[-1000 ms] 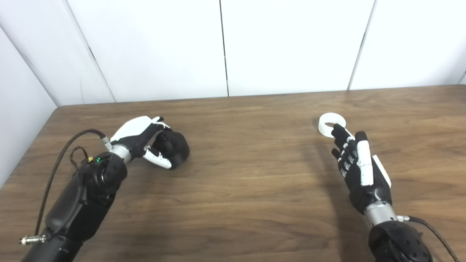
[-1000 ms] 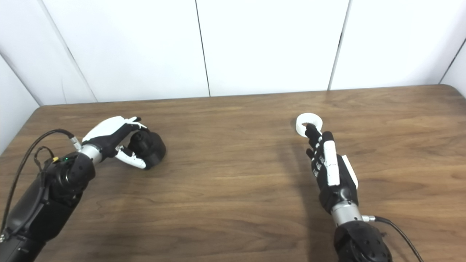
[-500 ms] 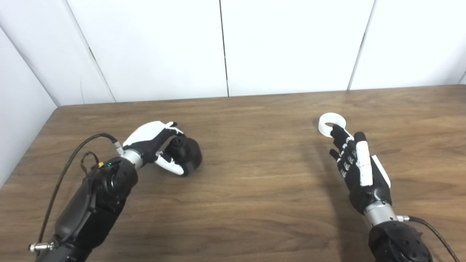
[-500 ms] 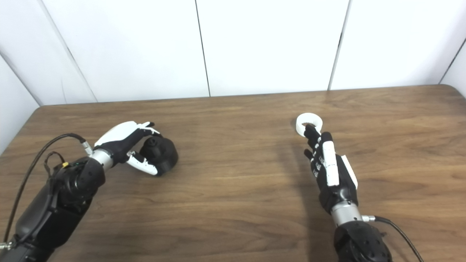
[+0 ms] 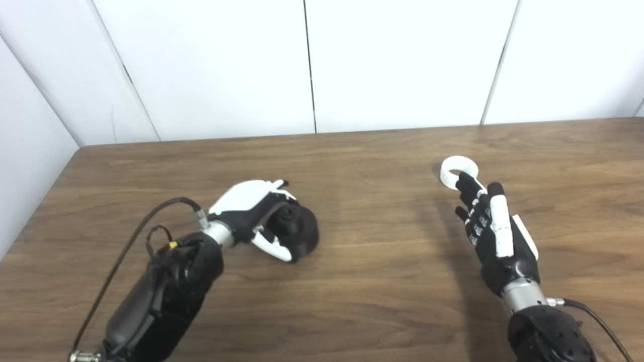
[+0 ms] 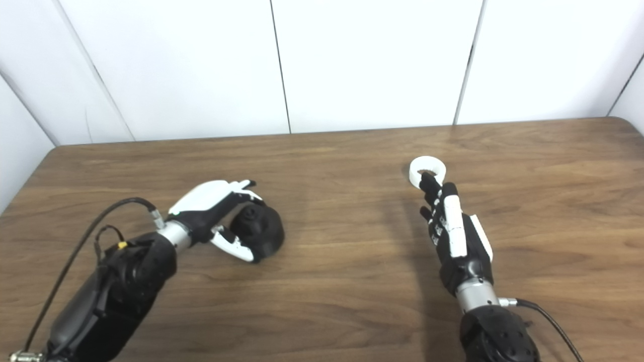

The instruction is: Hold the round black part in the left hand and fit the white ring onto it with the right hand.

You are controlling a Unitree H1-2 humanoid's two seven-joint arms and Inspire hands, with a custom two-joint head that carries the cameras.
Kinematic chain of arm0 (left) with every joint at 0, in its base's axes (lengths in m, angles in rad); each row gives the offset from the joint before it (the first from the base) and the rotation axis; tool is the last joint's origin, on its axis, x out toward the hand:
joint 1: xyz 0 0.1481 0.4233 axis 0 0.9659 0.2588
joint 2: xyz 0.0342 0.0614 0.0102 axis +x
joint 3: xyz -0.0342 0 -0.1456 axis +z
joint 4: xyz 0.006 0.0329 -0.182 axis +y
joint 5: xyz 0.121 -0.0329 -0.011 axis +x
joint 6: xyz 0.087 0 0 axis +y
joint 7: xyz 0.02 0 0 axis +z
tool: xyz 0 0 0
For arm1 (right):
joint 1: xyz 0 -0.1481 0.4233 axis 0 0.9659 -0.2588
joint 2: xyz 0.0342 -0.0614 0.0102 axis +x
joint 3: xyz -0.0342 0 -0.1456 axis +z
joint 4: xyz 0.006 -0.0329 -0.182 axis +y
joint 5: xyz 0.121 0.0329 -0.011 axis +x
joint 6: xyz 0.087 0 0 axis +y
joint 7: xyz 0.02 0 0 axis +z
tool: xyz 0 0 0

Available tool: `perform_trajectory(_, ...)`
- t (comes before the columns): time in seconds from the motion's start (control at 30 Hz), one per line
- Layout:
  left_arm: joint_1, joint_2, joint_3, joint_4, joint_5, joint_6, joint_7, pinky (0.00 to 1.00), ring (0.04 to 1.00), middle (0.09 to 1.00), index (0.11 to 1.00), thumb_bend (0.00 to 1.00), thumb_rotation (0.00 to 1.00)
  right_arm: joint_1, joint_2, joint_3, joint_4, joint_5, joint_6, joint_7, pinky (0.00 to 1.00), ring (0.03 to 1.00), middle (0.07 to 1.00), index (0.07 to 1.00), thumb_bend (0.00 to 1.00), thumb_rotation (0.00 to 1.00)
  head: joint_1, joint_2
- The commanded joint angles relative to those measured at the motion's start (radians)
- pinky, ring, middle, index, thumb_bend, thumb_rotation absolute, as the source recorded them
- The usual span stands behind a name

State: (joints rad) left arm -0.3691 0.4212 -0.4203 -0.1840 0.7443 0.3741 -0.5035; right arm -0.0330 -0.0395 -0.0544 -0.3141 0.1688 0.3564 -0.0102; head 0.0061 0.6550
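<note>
The round black part (image 5: 297,234) sits low over the wooden table (image 5: 362,281), left of centre, with my left hand (image 5: 254,213) shut around it from the left, thumb in front and fingers over the top. The white ring (image 5: 457,171) lies flat on the table at the right. My right hand (image 5: 490,229) hovers just in front of the ring, its fingers straight and spread, pointing at the ring. One fingertip overlaps the ring's near edge in both eye views. That hand holds nothing.
White wall panels (image 5: 312,65) rise behind the table's far edge. A black cable (image 5: 136,241) loops off my left forearm. The table's left edge runs well away from the left arm.
My left hand has carried the black part to the right, toward the table's middle and a little nearer to me. The right hand and the white ring have barely moved.
</note>
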Motion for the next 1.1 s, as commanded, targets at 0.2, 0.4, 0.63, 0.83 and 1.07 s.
perform_trajectory(0.2, -0.002, -0.048, -0.043, -0.048, 0.039, -0.058, 0.011, 1.0, 1.0, 0.994, 0.74, 0.88, 0.25, -0.022, 0.009, 0.0, -0.048, 0.004, -0.02, 0.005, 0.99, 1.0, 0.943, 0.912, 0.59, 1.0, -0.012, 0.002)
perform_trajectory(0.4, 0.02, -0.096, -0.074, -0.05, 0.059, -0.079, 0.02, 1.0, 1.0, 0.985, 0.724, 0.92, 0.23, -0.021, 0.011, -0.004, -0.057, 0.005, -0.013, 0.0, 1.0, 1.0, 0.941, 0.912, 0.58, 1.0, -0.022, 0.003)
perform_trajectory(0.63, 0.035, -0.156, -0.108, -0.049, 0.081, -0.087, 0.013, 1.0, 1.0, 0.992, 0.731, 0.91, 0.24, -0.026, 0.006, -0.009, -0.066, 0.007, 0.0, 0.001, 1.0, 1.0, 0.953, 0.919, 0.58, 1.0, -0.023, 0.003)
perform_trajectory(0.83, 0.048, -0.182, -0.131, -0.055, 0.092, -0.094, 0.009, 1.0, 1.0, 0.993, 0.734, 0.92, 0.25, -0.031, 0.007, -0.009, -0.07, 0.004, 0.009, -0.002, 1.0, 1.0, 0.953, 0.92, 0.59, 1.0, -0.023, 0.007)
perform_trajectory(1.07, 0.065, -0.199, -0.151, -0.071, 0.105, -0.083, -0.015, 1.0, 1.0, 0.995, 0.741, 0.91, 0.23, -0.031, 0.014, -0.008, -0.075, 0.004, 0.014, -0.007, 1.0, 1.0, 0.949, 0.916, 0.57, 1.0, -0.029, 0.01)
